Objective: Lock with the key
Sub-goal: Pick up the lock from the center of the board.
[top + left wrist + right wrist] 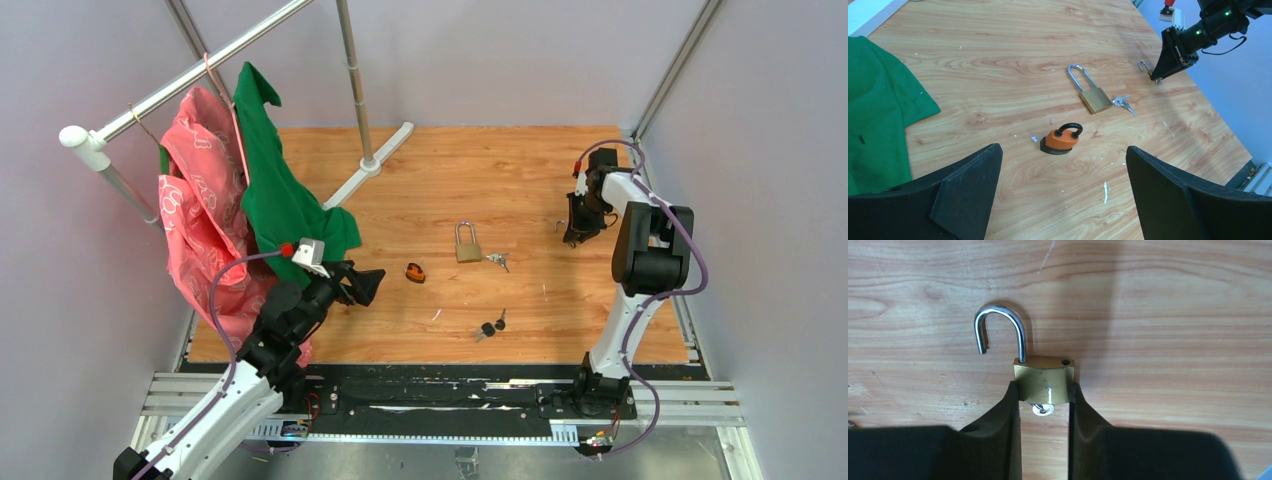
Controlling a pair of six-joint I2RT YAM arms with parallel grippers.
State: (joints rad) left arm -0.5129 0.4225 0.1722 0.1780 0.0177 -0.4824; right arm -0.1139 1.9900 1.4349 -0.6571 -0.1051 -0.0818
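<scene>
Over on the right, right gripper [1044, 388] pinched the padlock [1044, 374], shackle [998, 310] open, so nothing locked yet; left gripper [1062, 152] sat spread.

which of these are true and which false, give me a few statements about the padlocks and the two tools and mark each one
1. The small brass padlock has its shackle open. True.
2. The right tool is empty. False: its fingers grip the small brass padlock's body.
3. The left tool holds the orange padlock. False: it is open and empty, and the orange padlock lies on the table.
4. Keys lie beside the long-shackle padlock. True.
</scene>
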